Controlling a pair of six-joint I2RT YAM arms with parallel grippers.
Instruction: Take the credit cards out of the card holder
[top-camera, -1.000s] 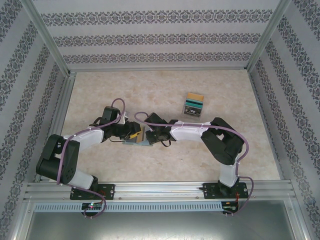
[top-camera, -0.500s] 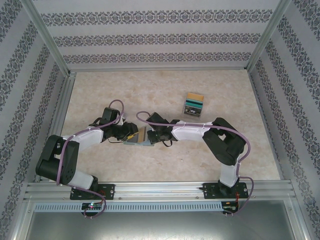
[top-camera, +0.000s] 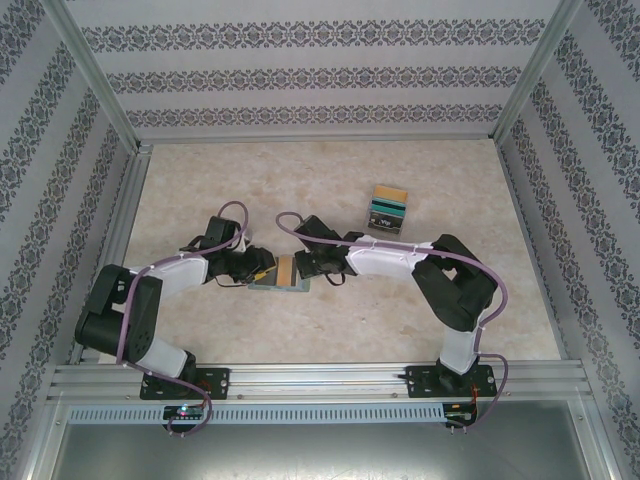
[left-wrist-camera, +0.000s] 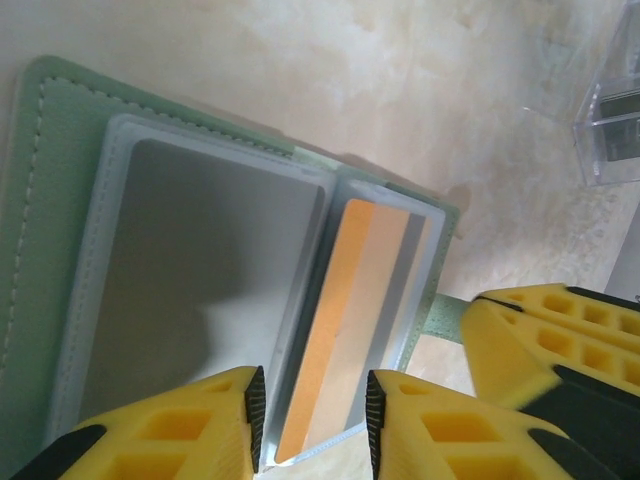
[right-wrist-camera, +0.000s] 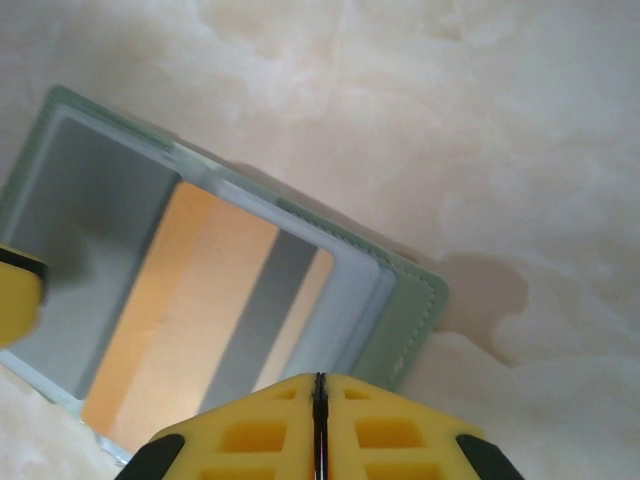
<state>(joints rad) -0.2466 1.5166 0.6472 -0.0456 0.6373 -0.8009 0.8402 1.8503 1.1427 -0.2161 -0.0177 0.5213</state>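
Right hand (right-wrist-camera: 318, 398) has shifted back slightly, jaws together at the edge of the holder (right-wrist-camera: 412, 318); left hand (left-wrist-camera: 308, 402) stands apart astride the orange card (left-wrist-camera: 345, 300).

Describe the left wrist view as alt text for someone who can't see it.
An open green card holder lies on a marbled table, with an orange card with a grey stripe in a clear pocket. The yellow fingers of the left gripper stand apart, flanking the card's lower end.
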